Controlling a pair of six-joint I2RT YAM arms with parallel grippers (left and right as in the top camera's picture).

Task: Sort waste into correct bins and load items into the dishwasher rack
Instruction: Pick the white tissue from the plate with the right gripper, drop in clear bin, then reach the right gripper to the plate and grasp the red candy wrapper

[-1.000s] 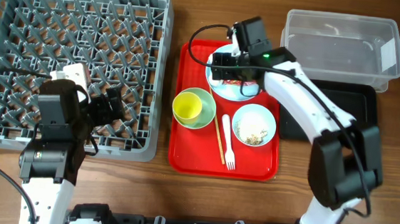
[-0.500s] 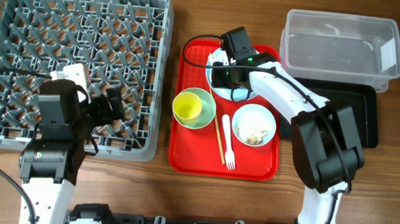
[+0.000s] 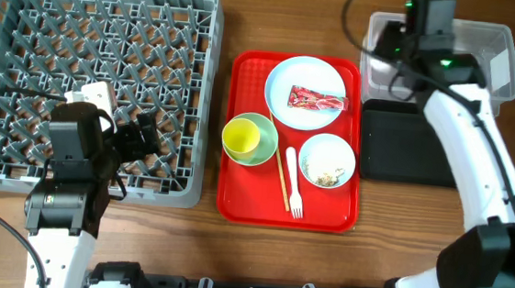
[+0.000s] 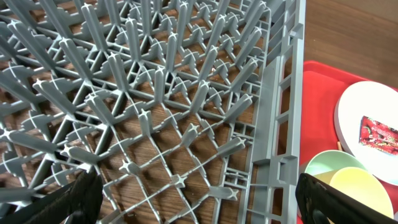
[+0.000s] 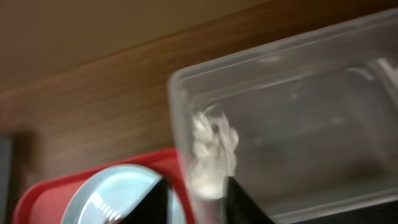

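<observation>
Crumpled white paper scrap is being let go by the opening right gripper over a corner of the clear tub (view blurred), red wrapper lies on the pale-blue plate on the red tray, and left gripper, spread wide and empty, hovers over the grey rack.

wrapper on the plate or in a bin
On the plate: the red wrapper lies on the blue plate, outside the clear tub and black tray.

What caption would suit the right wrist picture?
Right gripper releases a crumpled paper scrap above the clear tub.
</observation>
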